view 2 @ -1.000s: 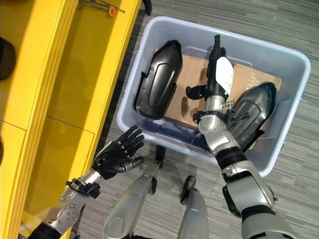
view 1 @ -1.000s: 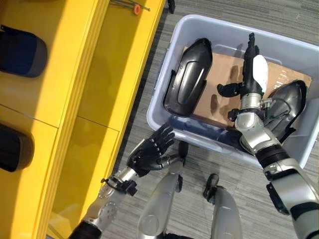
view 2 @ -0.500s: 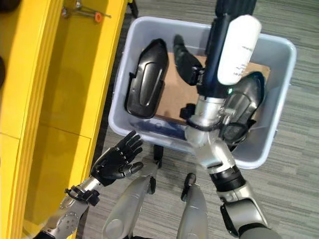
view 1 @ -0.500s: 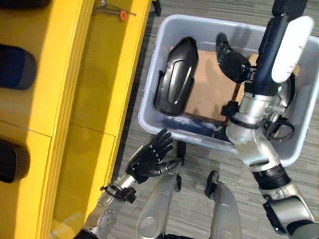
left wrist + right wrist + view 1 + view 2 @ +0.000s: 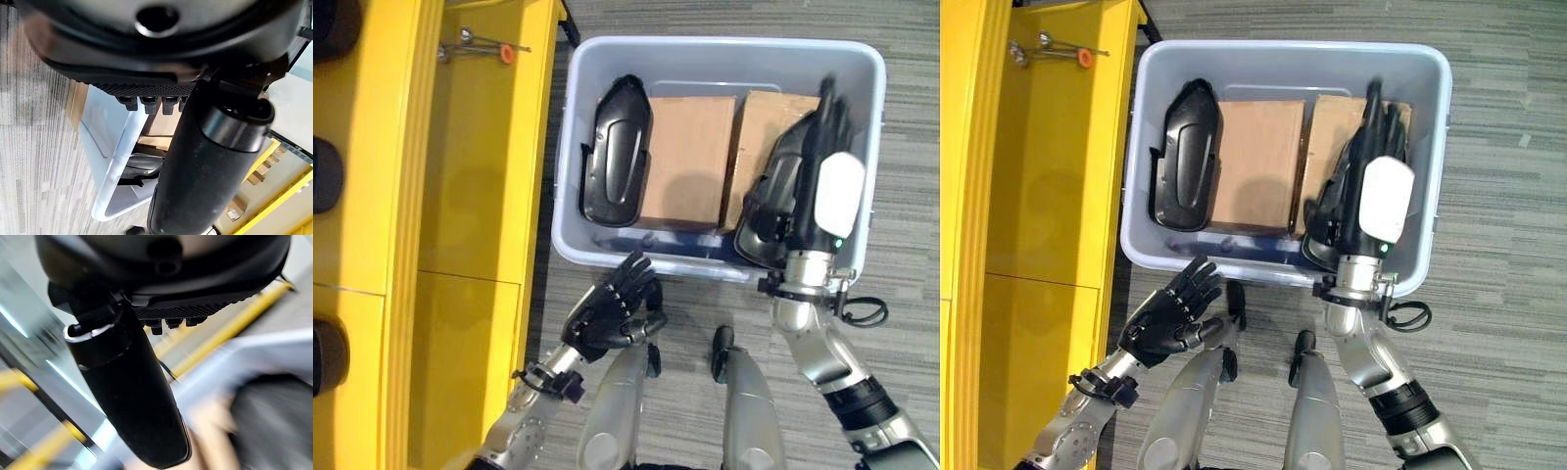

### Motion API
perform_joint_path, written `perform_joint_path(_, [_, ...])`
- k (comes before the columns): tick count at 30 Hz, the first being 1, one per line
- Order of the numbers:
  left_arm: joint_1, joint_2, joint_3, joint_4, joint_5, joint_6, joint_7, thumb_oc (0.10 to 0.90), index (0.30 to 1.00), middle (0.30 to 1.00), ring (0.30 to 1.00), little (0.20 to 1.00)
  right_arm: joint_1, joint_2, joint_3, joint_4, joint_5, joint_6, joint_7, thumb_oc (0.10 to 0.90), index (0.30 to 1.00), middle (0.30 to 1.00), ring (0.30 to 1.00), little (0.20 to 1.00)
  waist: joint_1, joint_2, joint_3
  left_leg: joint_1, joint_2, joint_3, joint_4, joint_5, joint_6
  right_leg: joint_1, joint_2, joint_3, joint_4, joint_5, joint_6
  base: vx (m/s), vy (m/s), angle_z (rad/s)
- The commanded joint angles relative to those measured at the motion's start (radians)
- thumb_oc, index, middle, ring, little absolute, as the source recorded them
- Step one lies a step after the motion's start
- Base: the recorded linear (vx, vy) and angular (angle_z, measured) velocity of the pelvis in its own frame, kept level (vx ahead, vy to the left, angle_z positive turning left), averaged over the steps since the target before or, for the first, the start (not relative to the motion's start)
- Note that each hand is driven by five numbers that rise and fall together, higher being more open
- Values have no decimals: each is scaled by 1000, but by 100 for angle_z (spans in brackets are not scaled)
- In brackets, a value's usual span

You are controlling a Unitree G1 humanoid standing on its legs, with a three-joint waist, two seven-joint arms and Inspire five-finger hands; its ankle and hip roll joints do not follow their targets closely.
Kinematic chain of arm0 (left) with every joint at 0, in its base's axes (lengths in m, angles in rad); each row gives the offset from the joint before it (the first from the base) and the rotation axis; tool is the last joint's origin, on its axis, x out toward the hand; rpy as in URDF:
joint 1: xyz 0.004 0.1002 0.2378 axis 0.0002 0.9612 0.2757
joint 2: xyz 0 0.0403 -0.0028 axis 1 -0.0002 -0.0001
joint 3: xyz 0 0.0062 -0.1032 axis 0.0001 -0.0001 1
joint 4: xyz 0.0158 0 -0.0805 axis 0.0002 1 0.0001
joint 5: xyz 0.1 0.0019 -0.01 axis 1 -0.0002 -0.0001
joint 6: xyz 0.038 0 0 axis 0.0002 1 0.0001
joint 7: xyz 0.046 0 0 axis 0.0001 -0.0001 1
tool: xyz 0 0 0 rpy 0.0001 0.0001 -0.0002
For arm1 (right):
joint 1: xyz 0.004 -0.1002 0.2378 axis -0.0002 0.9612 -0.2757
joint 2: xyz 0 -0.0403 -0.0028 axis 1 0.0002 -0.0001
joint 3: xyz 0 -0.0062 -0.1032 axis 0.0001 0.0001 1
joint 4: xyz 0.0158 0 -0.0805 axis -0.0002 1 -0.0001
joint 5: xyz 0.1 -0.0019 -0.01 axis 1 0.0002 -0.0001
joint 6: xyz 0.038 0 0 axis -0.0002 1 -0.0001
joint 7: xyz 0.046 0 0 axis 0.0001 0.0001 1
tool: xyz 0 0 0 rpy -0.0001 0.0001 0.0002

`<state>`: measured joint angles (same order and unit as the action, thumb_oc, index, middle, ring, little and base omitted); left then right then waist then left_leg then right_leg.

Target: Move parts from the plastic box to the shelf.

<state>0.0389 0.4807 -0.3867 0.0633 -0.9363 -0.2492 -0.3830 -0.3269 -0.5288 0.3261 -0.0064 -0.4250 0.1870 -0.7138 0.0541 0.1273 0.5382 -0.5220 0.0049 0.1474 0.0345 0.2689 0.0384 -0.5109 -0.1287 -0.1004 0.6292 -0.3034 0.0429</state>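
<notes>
The right hand (image 5: pixel 822 186) hung over the right side of the plastic box (image 5: pixel 715 51), its fingers (image 5: pixel 829 108) straight and pointing toward the far wall. It lay above a black part (image 5: pixel 771 201) that leaned in the box's right near corner; whether the fingers touched that part could not be told. A second black part (image 5: pixel 615 164) lay along the box's left wall, apart from both hands. Two cardboard sheets (image 5: pixel 687 157) covered the bottom between the parts. The left hand (image 5: pixel 612 315) was outside the box, just near of its near wall, with fingers loosely spread and nothing in them. The yellow shelf (image 5: pixel 470 196) stood to the left of the box, with a small tool (image 5: pixel 475 44) lying at its far end.
</notes>
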Motion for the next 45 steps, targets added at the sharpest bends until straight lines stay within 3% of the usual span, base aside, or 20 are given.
perform_joint_path(1, [-11,-26,18,-106,-10,-85,-14,900,1000,1000,1000,1000,-120,-38,-23,-61,36,-34,3,900,1000,1000,1000,1000,-5,26,-18,74,-18,23,112,-249,1,-4,5,-43,-128,155,-3,0,0,0])
perform_joint_path(10, [-20,-27,47,-123,11,-41,-7,900,1000,1000,1000,1000,-151,-27,3,69,0,111,73,900,1000,1000,1000,1000,9,19,-18,78,-18,15,98,-242,5,-3,12,-52,-126,156,-5,-1,-11,3])
perform_joint_path(15, [-20,-26,48,-124,10,-37,-9,900,1000,1000,1000,1000,-154,-28,2,79,-20,120,76,900,1000,1000,1000,1000,11,19,-18,78,-18,13,97,-241,6,-2,12,-53,-126,156,-4,0,-7,2])
perform_joint_path(17, [-26,-23,59,-123,10,-18,-20,900,1000,1000,1000,1000,-180,-46,7,147,-48,168,110,900,1000,1000,1000,1000,20,19,-18,78,-19,11,97,-241,6,2,10,-61,-128,156,-2,13,-38,-4])
perform_joint_path(26, [-42,-14,72,-124,4,15,-33,900,1000,1000,1000,1000,-221,-70,18,260,-22,204,159,900,1000,1000,1000,1000,36,22,-18,74,-21,5,103,-242,6,6,3,-69,-127,156,-1,5,-15,1])
perform_joint_path(32, [-74,4,76,-131,8,77,-57,900,1000,1000,1000,1000,-361,-109,65,618,79,220,234,900,1000,1000,1000,1000,81,35,-18,63,-27,-13,111,-240,6,10,-6,-93,-121,152,-3,17,-69,9])
perform_joint_path(33, [-89,9,68,-137,9,95,-60,900,1000,1000,1000,1000,-426,-118,85,728,62,205,233,900,1000,1000,1000,1000,97,44,-18,56,-32,-21,115,-239,5,8,-10,-101,-117,149,-4,19,-87,8])
perform_joint_path(39, [-100,16,51,-134,7,96,-71,900,1000,1000,1000,1000,-523,-144,159,869,-26,179,235,900,1000,1000,1000,1000,120,62,-18,40,-38,-30,127,-237,5,-1,-21,-113,-106,148,-6,2,-19,18])
perform_joint_path(45, [-93,29,35,-120,-4,84,-97,900,1000,1000,1000,1000,-612,-188,240,991,-68,194,234,900,1000,1000,1000,1000,135,68,-18,58,-55,-42,129,-254,-2,14,-36,-112,-93,120,4,29,-8,-1])
